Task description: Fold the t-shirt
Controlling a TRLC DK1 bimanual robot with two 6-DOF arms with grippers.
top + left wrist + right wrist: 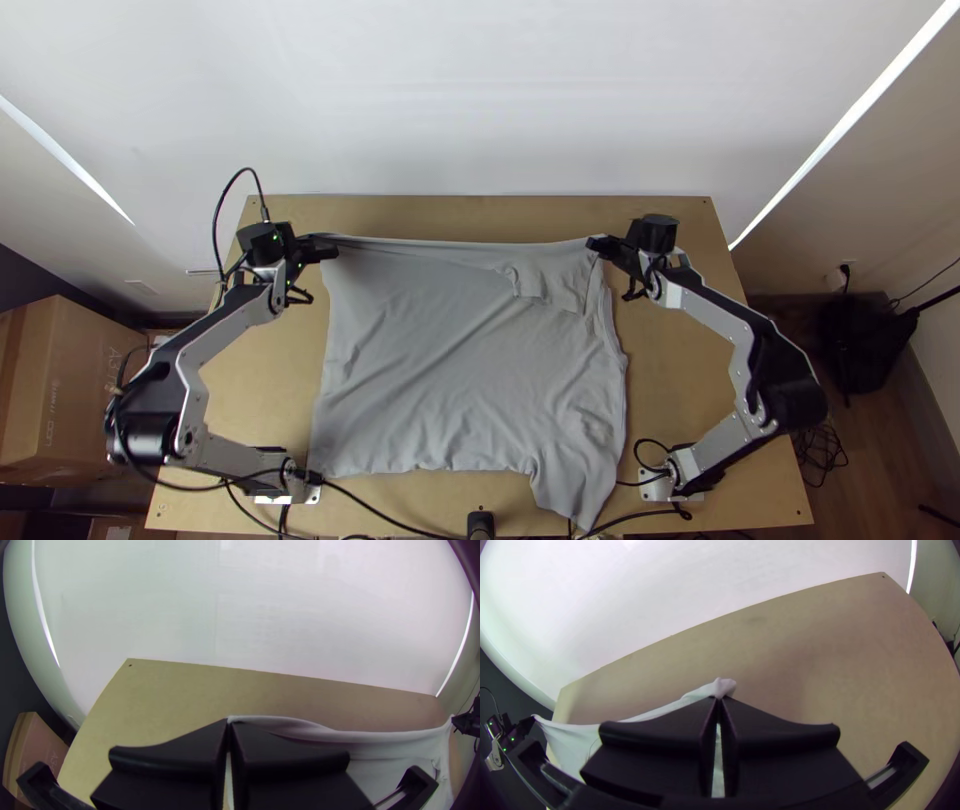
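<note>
The light grey t-shirt [450, 370] lies spread over the table, wrinkled, its far edge stretched between the grippers and a small bunched fold near its far right part. My left gripper [328, 249] is at the shirt's far left corner. In the left wrist view, that gripper [229, 725] is shut on the cloth [310, 730]. At the far right corner is my right gripper [596, 243]. The right wrist view has this gripper [719, 701] shut, with a small tuft of the shirt [724, 686] sticking out beyond its tips. The near right part of the shirt hangs toward the table's near edge.
Bare wooden table [470, 215] runs along the far side, with a white wall behind it. Black cables [385, 515] cross the near edge beside a small black object [480, 524]. A cardboard box [75, 385] stands off the table at the left.
</note>
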